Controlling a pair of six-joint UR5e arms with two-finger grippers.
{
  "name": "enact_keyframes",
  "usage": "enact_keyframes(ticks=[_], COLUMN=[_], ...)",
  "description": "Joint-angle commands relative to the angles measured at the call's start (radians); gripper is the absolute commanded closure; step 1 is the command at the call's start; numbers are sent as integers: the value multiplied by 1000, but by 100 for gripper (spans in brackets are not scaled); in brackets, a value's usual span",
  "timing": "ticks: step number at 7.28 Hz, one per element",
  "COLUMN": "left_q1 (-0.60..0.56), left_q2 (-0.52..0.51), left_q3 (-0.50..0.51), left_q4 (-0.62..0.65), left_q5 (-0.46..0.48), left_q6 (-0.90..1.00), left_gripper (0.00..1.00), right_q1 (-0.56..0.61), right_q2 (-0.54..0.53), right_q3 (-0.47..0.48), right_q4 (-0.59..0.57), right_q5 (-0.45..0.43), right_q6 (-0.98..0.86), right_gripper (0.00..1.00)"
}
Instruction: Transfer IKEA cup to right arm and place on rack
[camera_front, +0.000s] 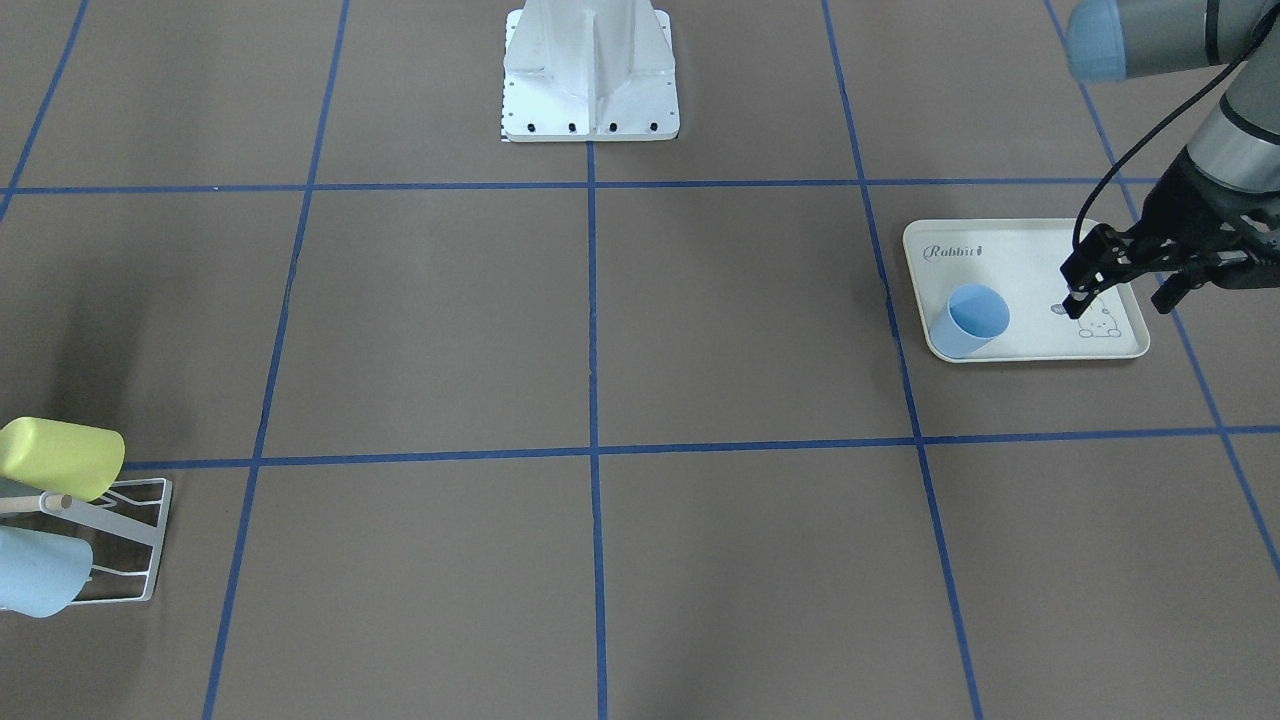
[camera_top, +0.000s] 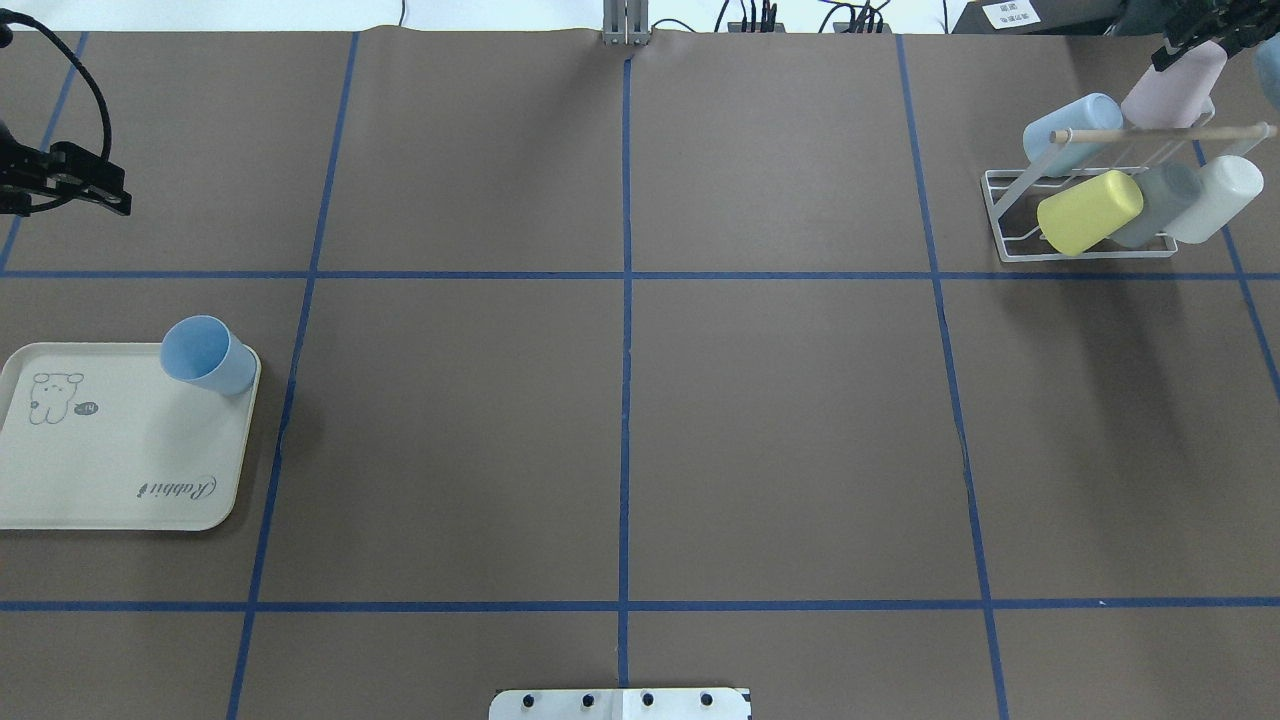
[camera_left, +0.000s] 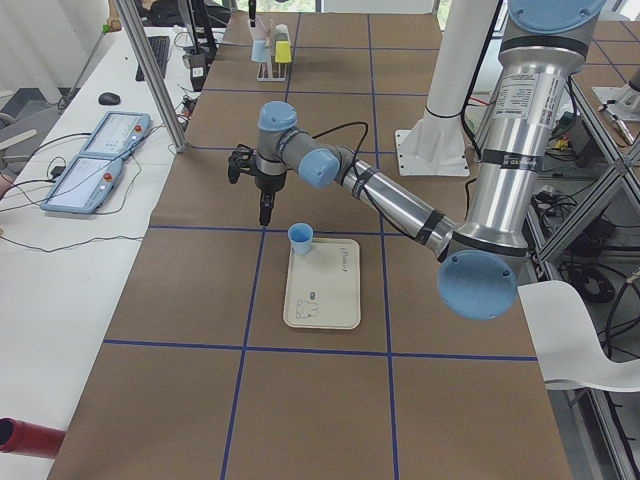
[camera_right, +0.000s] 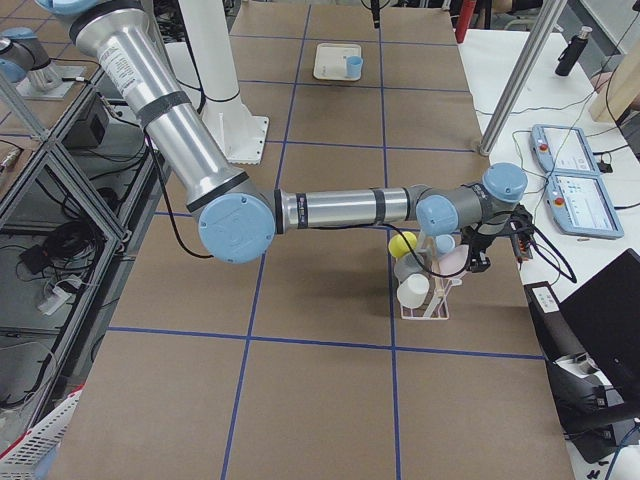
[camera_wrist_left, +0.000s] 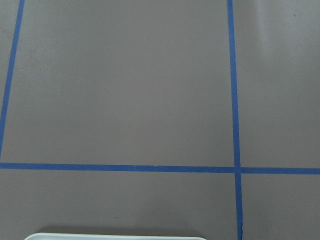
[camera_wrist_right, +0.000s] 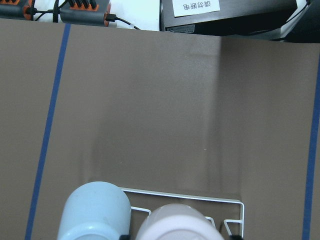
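A blue IKEA cup (camera_top: 208, 355) stands upright in the far corner of the cream rabbit-print tray (camera_top: 120, 480), mouth up (camera_front: 972, 320). My left gripper (camera_front: 1120, 300) hovers open and empty above the tray's outer side, apart from the cup. The white wire rack (camera_top: 1010, 215) at the far right carries several cups on its prongs. My right gripper (camera_top: 1195, 45) is at the rack's back row, its fingers against both sides of a pink cup (camera_top: 1175, 85). That pink cup's base fills the bottom of the right wrist view (camera_wrist_right: 172, 222).
On the rack are a light blue cup (camera_top: 1070, 130), a yellow cup (camera_top: 1090, 210), a grey cup (camera_top: 1160, 205) and a white cup (camera_top: 1215, 195), under a wooden dowel (camera_top: 1160, 132). The robot base plate (camera_front: 590, 90) sits at the middle of one table edge. Blue tape lines grid the brown tabletop.
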Motion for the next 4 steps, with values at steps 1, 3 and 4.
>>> enact_keyframes(ticks=[1, 3, 4], left_q1=[7, 7, 8], left_q2=[-1, 5, 10], left_q3=[-2, -5, 3], left_q4=[-1, -1, -3], left_q5=[0, 2, 0], left_q6=[-9, -8, 7], left_gripper=[0, 0, 0], right_q1=[-11, -19, -19], right_q2=[-2, -8, -10], right_q3=[10, 15, 24], right_q4=[0, 2, 0], right_q5=[-1, -1, -1], right_q6=[17, 17, 19], right_gripper=[41, 5, 1])
